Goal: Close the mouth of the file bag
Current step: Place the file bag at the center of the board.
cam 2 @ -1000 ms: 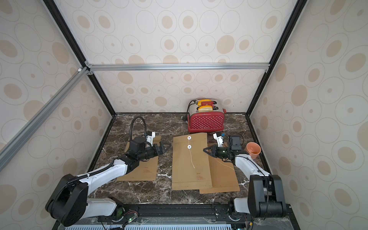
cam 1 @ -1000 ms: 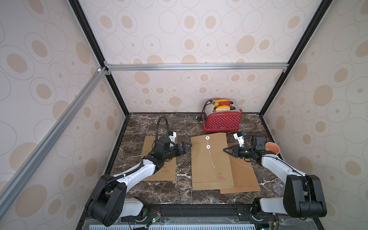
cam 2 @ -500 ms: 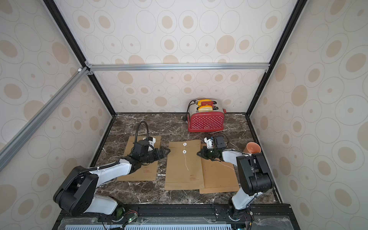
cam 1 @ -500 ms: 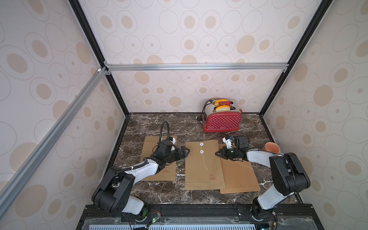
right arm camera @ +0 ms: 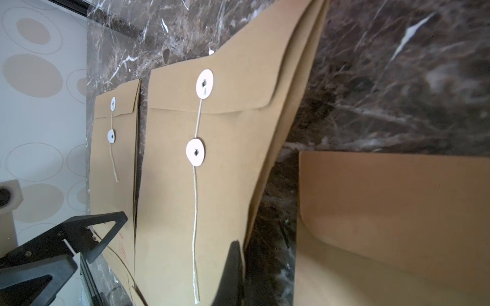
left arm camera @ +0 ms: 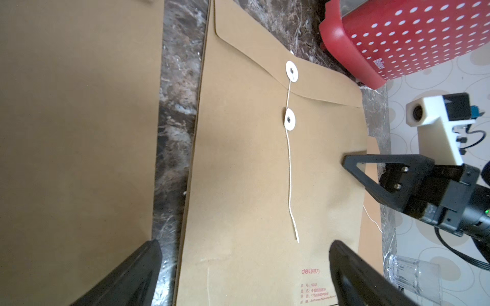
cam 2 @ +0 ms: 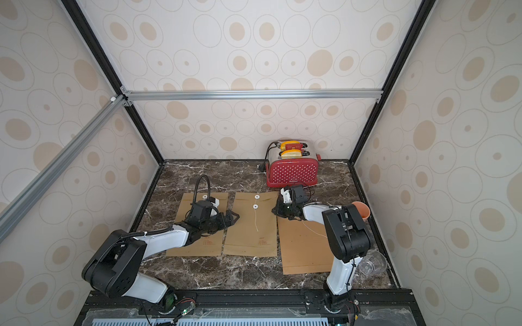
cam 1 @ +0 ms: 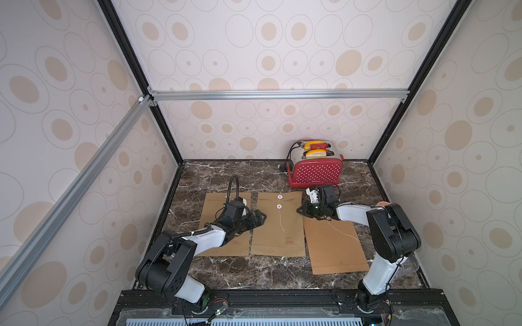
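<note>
Red dotted toaster holding yellow bread, flat brown paper file bag, flap down, white string loose, left gripper spread wide, right gripper closed

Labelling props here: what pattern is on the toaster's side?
Red with white polka dots; the toaster shows best in the left wrist view.

Top views high, front, angled down; wrist views low, close, opposed, sharing middle file bag.

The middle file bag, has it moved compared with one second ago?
Yes. The middle file bag has slid toward the robot's left, away from the red toaster: the marble gap to the left file bag has almost closed.
</note>
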`<action>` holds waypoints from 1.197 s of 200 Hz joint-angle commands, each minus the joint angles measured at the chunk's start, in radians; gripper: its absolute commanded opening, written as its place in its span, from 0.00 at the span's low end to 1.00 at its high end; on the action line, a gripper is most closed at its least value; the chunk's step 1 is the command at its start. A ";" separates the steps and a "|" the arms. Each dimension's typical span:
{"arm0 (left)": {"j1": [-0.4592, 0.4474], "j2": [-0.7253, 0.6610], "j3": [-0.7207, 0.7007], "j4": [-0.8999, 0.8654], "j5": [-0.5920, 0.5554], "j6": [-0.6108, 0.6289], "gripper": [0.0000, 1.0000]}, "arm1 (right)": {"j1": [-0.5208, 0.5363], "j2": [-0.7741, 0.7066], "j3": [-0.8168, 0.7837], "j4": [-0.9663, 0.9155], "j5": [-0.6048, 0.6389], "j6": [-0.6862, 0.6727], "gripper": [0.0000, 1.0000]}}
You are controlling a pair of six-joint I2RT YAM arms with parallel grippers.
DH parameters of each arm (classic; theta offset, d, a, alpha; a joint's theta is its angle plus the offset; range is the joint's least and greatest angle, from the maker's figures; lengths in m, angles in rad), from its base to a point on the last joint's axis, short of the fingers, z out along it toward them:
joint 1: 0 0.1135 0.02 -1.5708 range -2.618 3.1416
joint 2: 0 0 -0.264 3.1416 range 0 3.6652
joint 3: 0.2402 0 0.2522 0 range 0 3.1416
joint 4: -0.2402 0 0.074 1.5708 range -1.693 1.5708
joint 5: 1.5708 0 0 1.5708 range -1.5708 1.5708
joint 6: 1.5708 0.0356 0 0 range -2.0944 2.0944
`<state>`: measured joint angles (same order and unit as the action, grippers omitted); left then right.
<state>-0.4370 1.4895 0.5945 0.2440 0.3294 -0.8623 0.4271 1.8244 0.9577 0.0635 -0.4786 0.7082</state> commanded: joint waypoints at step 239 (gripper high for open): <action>0.076 -0.262 0.001 -0.178 -0.006 0.042 0.99 | 0.068 0.023 0.088 -0.110 -0.038 -0.053 0.35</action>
<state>-0.3504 1.2629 0.5491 0.0650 0.3012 -0.8070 0.4889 1.8866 1.0863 -0.0559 -0.5026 0.6392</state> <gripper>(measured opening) 0.991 0.347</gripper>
